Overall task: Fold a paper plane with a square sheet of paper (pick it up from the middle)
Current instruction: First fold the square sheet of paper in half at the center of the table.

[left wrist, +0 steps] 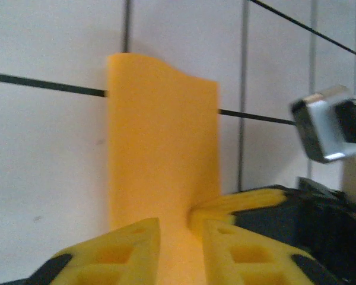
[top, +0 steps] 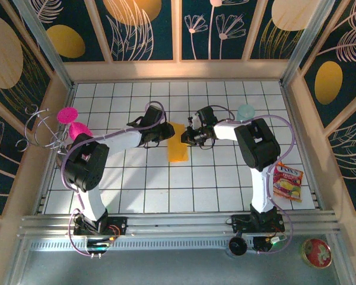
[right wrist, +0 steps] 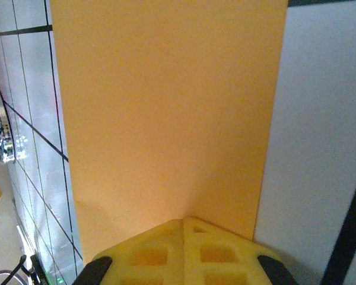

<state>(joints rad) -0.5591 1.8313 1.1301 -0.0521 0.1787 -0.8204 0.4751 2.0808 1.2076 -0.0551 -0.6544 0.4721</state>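
On my right wrist feed the square sheet of paper (right wrist: 166, 119) runs off the top edge, and the right gripper (right wrist: 184, 228) covers its near end. On the left wrist feed its lower part drops behind the blurred left gripper (left wrist: 177, 237), so I can't tell if it's pinched.

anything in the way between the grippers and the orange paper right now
Nothing visible. The square sheet of paper runs between the jaws of the left gripper, and the right gripper is shut on its edge.
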